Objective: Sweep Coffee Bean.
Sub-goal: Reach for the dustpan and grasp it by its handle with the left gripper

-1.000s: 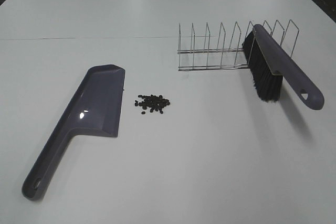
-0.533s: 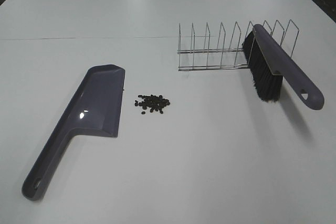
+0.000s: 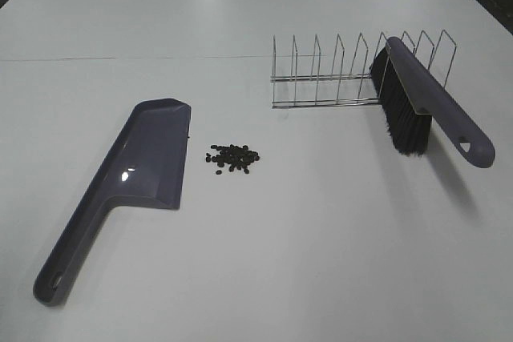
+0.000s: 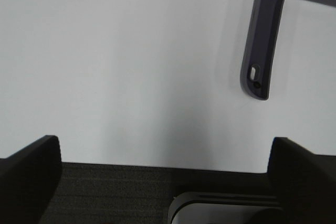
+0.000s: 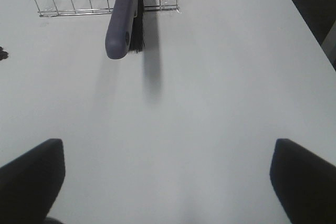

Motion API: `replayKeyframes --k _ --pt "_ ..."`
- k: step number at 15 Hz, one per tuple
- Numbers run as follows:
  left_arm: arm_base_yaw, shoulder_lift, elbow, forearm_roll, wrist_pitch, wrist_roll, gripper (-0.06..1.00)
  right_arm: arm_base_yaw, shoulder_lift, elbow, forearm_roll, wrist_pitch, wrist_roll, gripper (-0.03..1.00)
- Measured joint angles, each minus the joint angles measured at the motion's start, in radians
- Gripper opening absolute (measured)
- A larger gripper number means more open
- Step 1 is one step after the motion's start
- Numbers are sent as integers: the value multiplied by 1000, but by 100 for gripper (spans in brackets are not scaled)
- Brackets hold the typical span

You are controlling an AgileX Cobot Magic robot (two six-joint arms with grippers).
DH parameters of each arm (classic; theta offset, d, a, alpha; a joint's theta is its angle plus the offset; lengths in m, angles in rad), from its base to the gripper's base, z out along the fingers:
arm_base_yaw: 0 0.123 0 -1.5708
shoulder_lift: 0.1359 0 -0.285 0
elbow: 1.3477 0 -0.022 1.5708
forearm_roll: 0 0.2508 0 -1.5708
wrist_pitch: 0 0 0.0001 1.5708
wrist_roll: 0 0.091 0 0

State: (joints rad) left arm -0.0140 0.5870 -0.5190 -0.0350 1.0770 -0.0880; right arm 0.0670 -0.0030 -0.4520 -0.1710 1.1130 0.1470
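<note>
- Both claws stand wide and hold nothing: the left claw (image 4: 164,142) hangs over the near edge of the table (image 4: 105,51), the right claw (image 5: 167,145) over bare tabletop
- Neither claw shows in the high view
- The coffee beans (image 3: 233,158) lie in a loose cluster left of the table's middle, just beside the long right-hand edge of the dustpan (image 3: 148,158), a narrow gap between them
- The dustpan lies flat, its long axis running from the handle end on the left arm's side away toward mid-table; that handle end shows beyond the left claw in the left wrist view
- The brush (image 3: 429,110) leans tilted in the wire rack (image 3: 329,78), bristles down, handle sloping out toward the right arm; in the right wrist view that handle end is almost straight ahead of the right claw
- Judged from this, the right claw is the nearer to the brush and the handle's long axis points nearly at it, so a grip across the handle looks the natural first move
- The beans lie well apart from the right claw, off toward the left arm's side, between brush and dustpan, so the sweep would run from the brush's side toward the pan, which the left claw is placed to steady
</note>
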Motion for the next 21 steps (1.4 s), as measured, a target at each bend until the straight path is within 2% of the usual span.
replayKeyframes --k 8,21 --pt "0 220 0 -18 -3 8 98 0 0 0 0 0 0 96" --pt "0 237 0 -25 -3 21 98 0 0 0 0 0 0 96"
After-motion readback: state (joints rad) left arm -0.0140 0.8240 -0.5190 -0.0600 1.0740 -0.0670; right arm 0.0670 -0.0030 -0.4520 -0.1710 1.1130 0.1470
